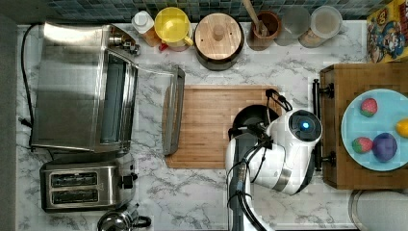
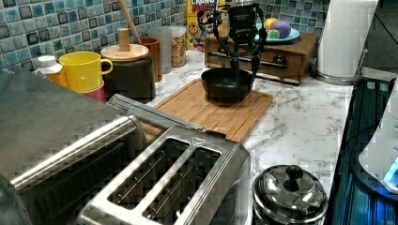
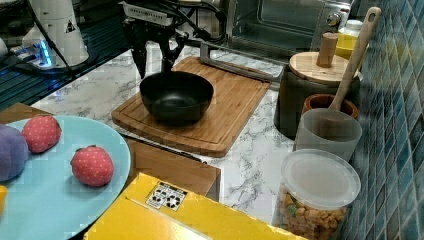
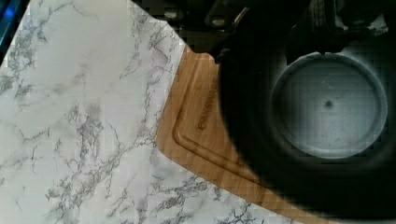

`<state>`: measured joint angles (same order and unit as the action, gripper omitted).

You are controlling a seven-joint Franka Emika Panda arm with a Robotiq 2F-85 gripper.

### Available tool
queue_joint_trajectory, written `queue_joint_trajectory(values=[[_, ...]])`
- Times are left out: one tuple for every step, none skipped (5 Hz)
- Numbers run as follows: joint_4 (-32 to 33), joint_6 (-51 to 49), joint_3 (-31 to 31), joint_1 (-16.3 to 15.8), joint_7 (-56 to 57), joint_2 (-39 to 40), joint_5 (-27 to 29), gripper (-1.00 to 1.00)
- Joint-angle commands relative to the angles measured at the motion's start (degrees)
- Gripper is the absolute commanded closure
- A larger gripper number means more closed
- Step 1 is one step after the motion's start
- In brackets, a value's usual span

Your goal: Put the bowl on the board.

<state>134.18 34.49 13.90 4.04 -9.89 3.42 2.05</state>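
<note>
The glossy black bowl (image 1: 249,118) (image 2: 224,84) (image 3: 176,97) (image 4: 327,102) rests upright on the bamboo board (image 1: 207,125) (image 2: 220,115) (image 3: 235,105) (image 4: 196,121), near the end of the board that lies at the top view's right. My gripper (image 2: 244,65) (image 3: 155,60) points straight down at the bowl's rim. Its two black fingers stand well apart, both above the rim, so it is open. In the top view the white wrist covers part of the bowl.
The toaster oven's open door (image 1: 173,110) overhangs the board's other end. A dark pot with a wooden lid (image 1: 219,38) stands behind the board. A wooden box with a handle carries a blue plate (image 1: 385,144) of fruit. A toaster (image 1: 82,185) sits in front.
</note>
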Motion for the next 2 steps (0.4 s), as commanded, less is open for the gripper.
queue_joint_trajectory(values=[[-11.7, -7.0, -0.3, -0.9, -1.7, 1.8, -1.9, 0.00], [-12.2, -8.0, -0.5, -0.9, -0.5, 2.0, -2.1, 0.00]])
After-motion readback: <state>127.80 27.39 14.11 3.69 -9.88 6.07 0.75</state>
